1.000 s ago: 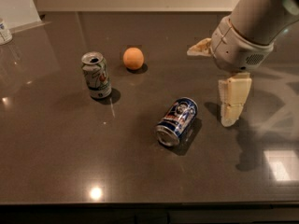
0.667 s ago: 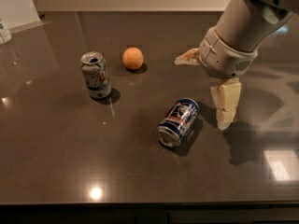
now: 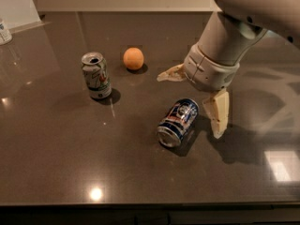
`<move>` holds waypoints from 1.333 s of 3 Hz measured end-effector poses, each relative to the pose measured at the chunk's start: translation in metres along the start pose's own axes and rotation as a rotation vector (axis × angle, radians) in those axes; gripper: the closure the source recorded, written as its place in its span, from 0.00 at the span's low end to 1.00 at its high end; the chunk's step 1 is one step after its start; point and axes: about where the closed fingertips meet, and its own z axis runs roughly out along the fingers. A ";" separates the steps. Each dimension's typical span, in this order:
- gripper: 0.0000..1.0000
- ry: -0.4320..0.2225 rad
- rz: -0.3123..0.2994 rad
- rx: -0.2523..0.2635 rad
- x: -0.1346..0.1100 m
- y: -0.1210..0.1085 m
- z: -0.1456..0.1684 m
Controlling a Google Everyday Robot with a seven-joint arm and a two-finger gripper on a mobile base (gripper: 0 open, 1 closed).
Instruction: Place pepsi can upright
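Here gripper [image 3: 189, 107], fingers [image 3: 216, 114] spread, beside toppled pepsi can [image 3: 179, 122], mid-table.

Pale grey arm [image 3: 253, 8], ribbed wrist [image 3: 208, 71], gripper [image 3: 189, 107] at right (2 cream fingers [image 3: 216, 112])

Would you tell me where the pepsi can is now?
In the camera view, the pepsi can lies on its side right of centre on the table, just beside the open claw.

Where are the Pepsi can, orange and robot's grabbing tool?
pepsi can [image 3: 178, 122], camera view, middle of its side
orange [image 3: 133, 58], camera view, its middle
tool [image 3: 188, 107], camera view, between its open fingertips, by the can
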 end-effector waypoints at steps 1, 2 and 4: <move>0.00 -0.008 -0.110 -0.007 -0.013 0.003 0.010; 0.00 0.003 -0.190 -0.021 -0.019 0.006 0.021; 0.18 0.072 -0.301 -0.071 -0.012 0.011 0.035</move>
